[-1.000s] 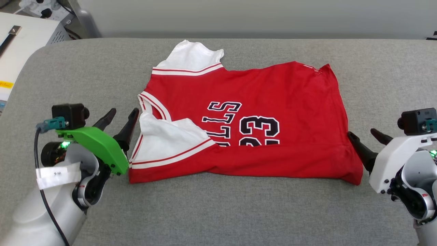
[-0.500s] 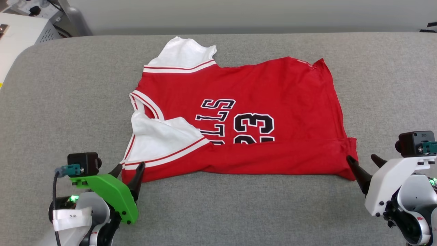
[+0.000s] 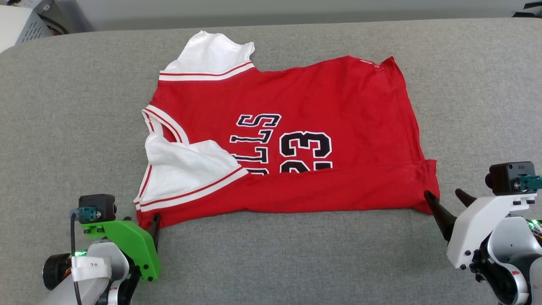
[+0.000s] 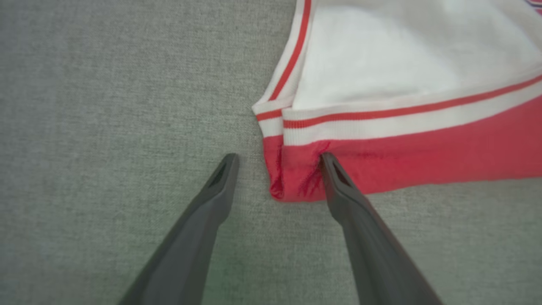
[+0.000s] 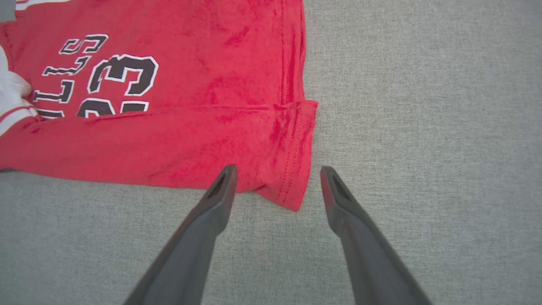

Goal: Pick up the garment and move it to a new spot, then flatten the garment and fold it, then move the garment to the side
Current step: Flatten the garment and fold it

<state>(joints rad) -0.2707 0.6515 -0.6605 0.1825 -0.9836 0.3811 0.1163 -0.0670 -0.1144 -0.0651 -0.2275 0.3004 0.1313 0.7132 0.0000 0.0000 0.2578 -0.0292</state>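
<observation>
Garment [image 3: 305, 93] near corners lie inside spread left gripper [image 4: 278, 156], spread right gripper [image 5: 278, 168].

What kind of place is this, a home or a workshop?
Probably a robot lab, not a home: the jersey lies on a grey cloth-covered table, with a vented white equipment case and a plain wall behind it.

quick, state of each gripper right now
Left gripper: open, straddling a near corner of the garment, nothing held.
Right gripper: open, straddling the other near corner, nothing held.
</observation>
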